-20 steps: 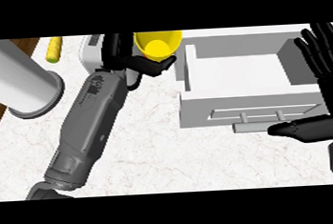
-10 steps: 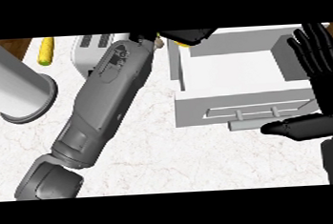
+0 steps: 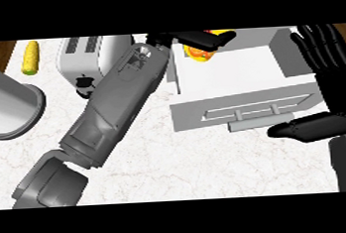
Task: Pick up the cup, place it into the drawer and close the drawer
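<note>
The left hand (image 3: 193, 38) reaches over the back corner of the open drawer (image 3: 232, 78), its fingers curled round the cup (image 3: 199, 51). Only part of the cup shows beneath those fingers, a yellow and orange patch inside the drawer's far left corner, and whether it touches the drawer floor cannot be told. The grey left forearm (image 3: 117, 104) runs on a slant from the lower left of the counter (image 3: 207, 161) up to the drawer, passing over the right side of the toaster (image 3: 85, 56).

The right hand (image 3: 326, 56) rests at the view's right edge beside the drawer, fingers straight and slightly spread, pointing up, with the thumb (image 3: 308, 128) jutting left just below the drawer's front panel. It holds nothing.

The drawer stands pulled out, its white front with a bar handle (image 3: 253, 119) facing the robot.

An ear of corn (image 3: 30, 57) lies at the far left of the counter, well apart from the drawer. A big grey cylinder (image 3: 7, 110) stands at the left edge, near the toaster
</note>
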